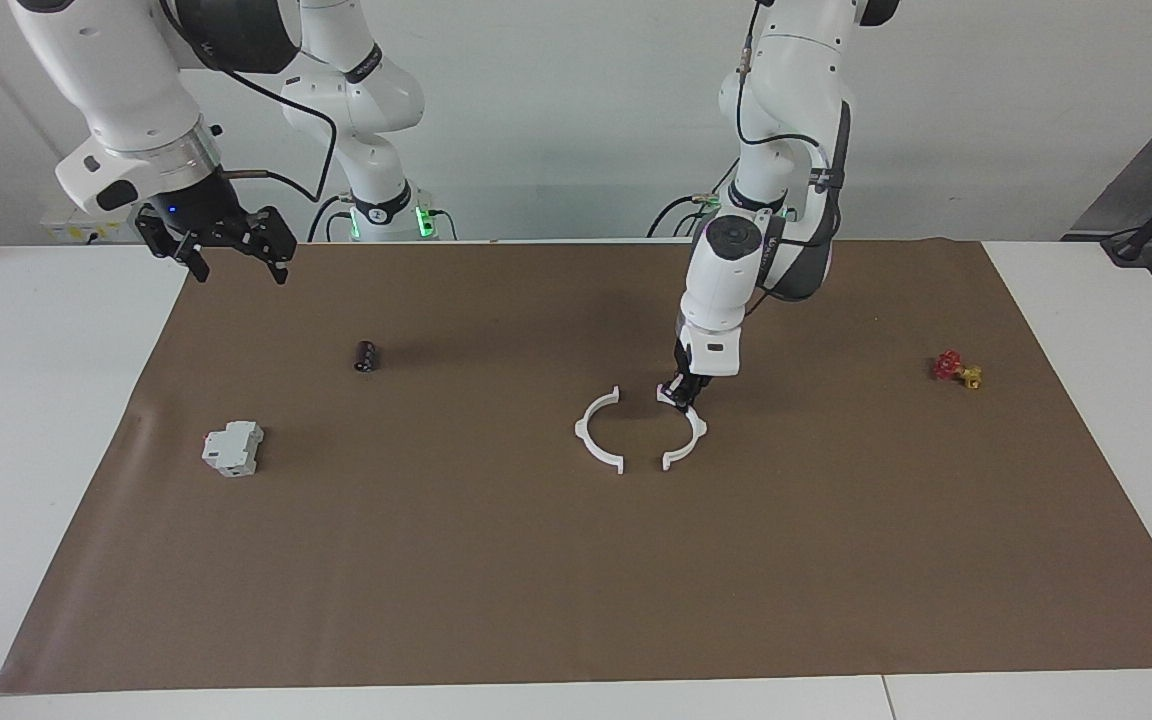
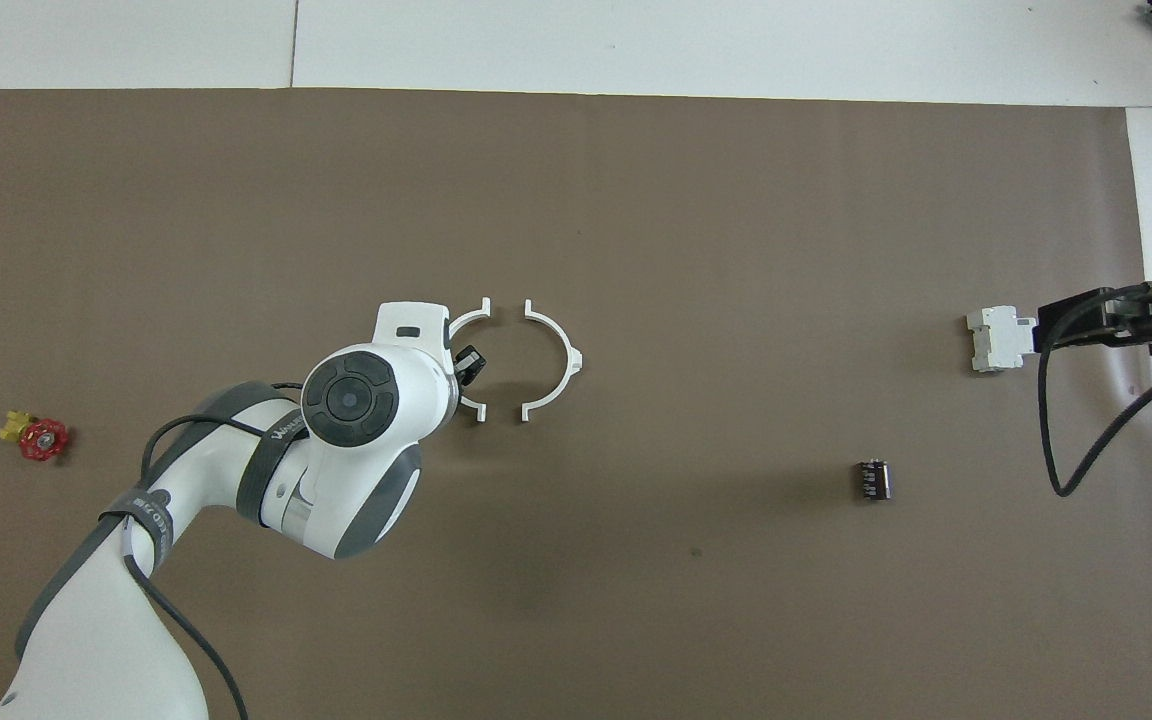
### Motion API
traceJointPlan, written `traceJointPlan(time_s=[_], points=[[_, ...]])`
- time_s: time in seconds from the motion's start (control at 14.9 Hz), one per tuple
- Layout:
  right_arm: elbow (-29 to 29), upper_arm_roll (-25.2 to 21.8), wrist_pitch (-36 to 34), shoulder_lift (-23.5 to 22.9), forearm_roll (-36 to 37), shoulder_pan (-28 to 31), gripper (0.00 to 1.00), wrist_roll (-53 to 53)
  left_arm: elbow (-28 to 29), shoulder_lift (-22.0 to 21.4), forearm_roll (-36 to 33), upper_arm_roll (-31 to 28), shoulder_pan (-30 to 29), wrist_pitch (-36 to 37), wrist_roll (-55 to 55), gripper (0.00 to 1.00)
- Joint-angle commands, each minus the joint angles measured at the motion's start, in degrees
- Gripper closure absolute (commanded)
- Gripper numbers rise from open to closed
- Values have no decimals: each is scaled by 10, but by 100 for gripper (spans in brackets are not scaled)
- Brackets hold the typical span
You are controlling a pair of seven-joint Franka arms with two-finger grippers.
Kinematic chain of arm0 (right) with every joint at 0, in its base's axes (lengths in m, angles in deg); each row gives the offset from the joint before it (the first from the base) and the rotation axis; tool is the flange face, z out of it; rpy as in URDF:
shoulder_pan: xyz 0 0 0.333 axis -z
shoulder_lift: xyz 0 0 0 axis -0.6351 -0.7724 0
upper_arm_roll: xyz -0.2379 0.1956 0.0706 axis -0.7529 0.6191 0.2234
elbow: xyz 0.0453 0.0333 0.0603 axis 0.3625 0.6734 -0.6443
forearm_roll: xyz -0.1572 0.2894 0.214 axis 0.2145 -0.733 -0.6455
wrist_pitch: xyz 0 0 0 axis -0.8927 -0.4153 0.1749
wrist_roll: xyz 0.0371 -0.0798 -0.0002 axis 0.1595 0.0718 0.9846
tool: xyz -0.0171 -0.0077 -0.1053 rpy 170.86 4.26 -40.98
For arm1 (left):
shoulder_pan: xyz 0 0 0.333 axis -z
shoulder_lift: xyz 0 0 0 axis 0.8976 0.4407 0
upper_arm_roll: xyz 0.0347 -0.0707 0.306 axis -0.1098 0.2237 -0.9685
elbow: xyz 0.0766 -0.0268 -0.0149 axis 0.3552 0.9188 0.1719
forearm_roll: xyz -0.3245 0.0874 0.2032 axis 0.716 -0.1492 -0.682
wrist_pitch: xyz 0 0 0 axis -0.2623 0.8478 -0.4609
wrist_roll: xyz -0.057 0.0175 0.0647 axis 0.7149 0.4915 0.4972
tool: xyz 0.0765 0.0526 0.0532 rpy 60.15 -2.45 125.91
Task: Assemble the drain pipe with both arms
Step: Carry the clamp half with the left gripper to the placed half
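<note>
White half-rings [image 1: 601,432] lie apart (gap between tabs); left gripper [image 1: 681,392] seemingly pinches one [image 1: 686,440].

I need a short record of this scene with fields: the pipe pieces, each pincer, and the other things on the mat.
pipe pieces: two white half-rings lying on the brown mat, facing each other, apart, ends not joined
left pincer: down at the half-ring toward the left arm's end
right pincer: raised, open, waiting
other things: grey-white block, small dark cylinder, red-and-yellow valve piece
</note>
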Motion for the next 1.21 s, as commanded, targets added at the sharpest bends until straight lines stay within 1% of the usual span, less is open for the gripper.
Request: traceJointPlan(time_s=[0.0, 0.13, 0.27, 0.54, 0.74, 0.94, 1.14], points=[[7, 1, 9, 5, -2, 3, 0, 6, -24, 16, 6, -10, 13, -2, -11, 100], [7, 1, 9, 6, -2, 3, 0, 6, -43, 31, 5, -11, 14, 4, -10, 100], [7, 1, 9, 6, -2, 3, 0, 6, -53, 35, -3, -13, 12, 10, -9, 100], [7, 1, 9, 6, -1, 3, 0, 6, -77, 38, -5, -14, 10, 61, -7, 100], [7, 1, 9, 5, -2, 3, 0, 6, -78, 39, -13, -14, 10, 66, -7, 100], [7, 1, 9, 6, -2, 3, 0, 6, -75, 39, -50, -14, 11, 69, -1, 100], [7, 1, 9, 5, -2, 3, 0, 6, -80, 39, -53, -14, 15, 80, -2, 100]])
